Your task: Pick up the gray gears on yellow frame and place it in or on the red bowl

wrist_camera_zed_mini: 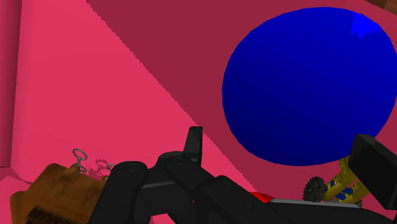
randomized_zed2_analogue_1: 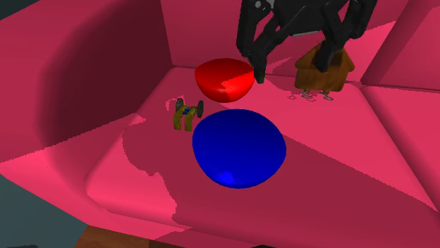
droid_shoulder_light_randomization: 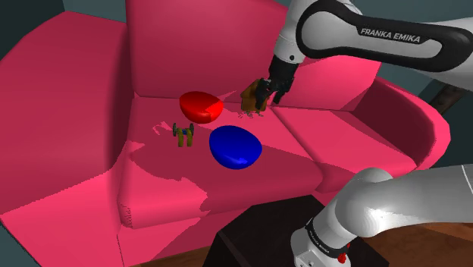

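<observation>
on the pink sofa (droid_shoulder_light_randomization: 68, 152), starting from the shoulder view's left, the gray gears on yellow frame (droid_shoulder_light_randomization: 182, 134) stands upright on the seat cushion, well apart from the gripper. it is near the red bowl (droid_shoulder_light_randomization: 201, 106), which sits closer to the backrest, and just beside the blue bowl (droid_shoulder_light_randomization: 236, 146). further right a brown house-shaped block (droid_shoulder_light_randomization: 249, 97) sits on the cushion with small metal rings (randomized_zed2_analogue_1: 310, 95) at its base. the black gripper (droid_shoulder_light_randomization: 269, 98) hangs by that block, its fingers (wrist_camera_zed_mini: 194, 143) spread wide and clasping nothing. in the wrist view the block (wrist_camera_zed_mini: 57, 188) lies outside the fingers, while the blue bowl (wrist_camera_zed_mini: 305, 89) and the gears (wrist_camera_zed_mini: 337, 188) show between them. the white arm (droid_shoulder_light_randomization: 364, 34) reaches in from the right.
</observation>
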{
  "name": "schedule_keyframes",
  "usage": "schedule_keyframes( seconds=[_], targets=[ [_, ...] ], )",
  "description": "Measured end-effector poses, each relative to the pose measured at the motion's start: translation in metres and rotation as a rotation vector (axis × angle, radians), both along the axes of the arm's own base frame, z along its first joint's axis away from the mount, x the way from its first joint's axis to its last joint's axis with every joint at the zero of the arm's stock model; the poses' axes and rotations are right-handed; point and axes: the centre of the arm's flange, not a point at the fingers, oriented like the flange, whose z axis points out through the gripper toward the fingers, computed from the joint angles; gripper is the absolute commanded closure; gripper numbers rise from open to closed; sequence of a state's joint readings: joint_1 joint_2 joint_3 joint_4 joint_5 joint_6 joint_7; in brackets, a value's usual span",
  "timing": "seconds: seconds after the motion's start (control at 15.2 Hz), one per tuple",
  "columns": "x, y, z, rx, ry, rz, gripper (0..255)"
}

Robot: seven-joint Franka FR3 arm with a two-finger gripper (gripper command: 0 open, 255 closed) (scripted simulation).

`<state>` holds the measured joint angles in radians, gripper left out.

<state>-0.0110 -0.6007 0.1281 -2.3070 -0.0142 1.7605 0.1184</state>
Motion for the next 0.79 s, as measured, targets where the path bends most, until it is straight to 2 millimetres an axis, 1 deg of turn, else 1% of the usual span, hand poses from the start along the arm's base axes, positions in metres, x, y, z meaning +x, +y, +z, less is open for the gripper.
schedule_keyframes(
  seconds=[0.07,0.13,0.2,0.26,0.33,0.53,0.59,0.79],
  targets=[
    [0.009,0.005,-0.009,0.006,0.009,-0.014,0],
    [0.019,0.016,-0.018,0.011,0.018,-0.026,0],
    [0.029,0.019,-0.022,0.018,0.027,-0.040,0],
    [0.039,0.028,-0.029,0.024,0.036,-0.053,0],
    [0.047,0.031,-0.039,0.030,0.046,-0.067,0],
    [0.078,0.050,-0.062,0.048,0.073,-0.108,0],
    [0.088,0.058,-0.067,0.054,0.082,-0.121,0],
    [0.121,0.072,-0.091,0.072,0.108,-0.162,0]
  ],
)
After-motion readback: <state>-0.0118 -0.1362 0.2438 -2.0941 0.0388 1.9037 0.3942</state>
